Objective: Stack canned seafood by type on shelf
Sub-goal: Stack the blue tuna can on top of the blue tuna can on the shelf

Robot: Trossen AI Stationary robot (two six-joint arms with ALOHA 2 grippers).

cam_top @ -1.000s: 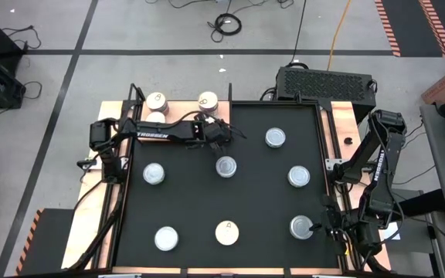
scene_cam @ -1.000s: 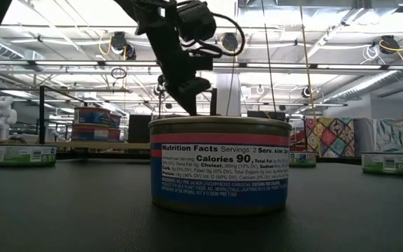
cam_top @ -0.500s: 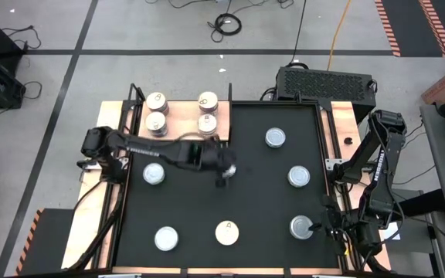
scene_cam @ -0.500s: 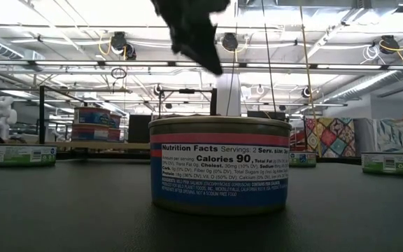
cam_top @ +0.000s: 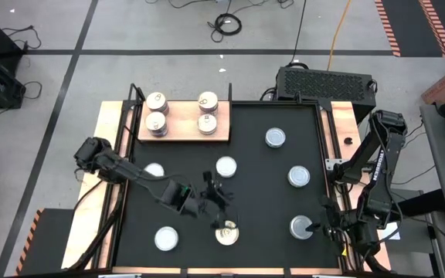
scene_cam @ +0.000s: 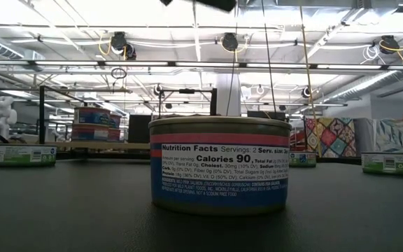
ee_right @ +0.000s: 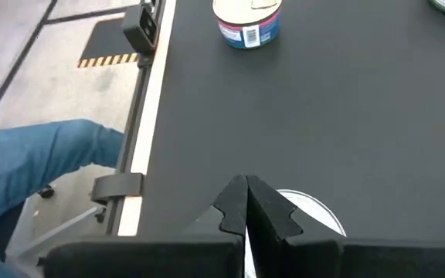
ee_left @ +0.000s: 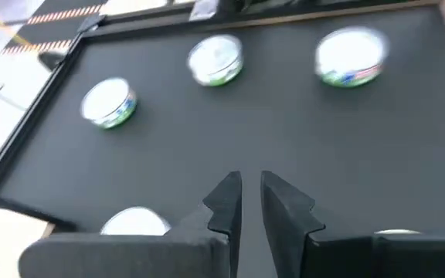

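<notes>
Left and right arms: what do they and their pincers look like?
Both arms are dark, jointed links. The left pincer has two matte black, angular fingers with stepped tips on a boxy block. The right pincer looks the same. The right arm carries white lettering along one link.

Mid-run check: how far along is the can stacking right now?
Done: four tin tops show on the shelf. In hand: nothing. The left pincer, narrowly parted and empty, hovers over the black mat near the cream tin. The right pincer waits shut beside the near right tin. Left: seven tins on the mat.
</notes>
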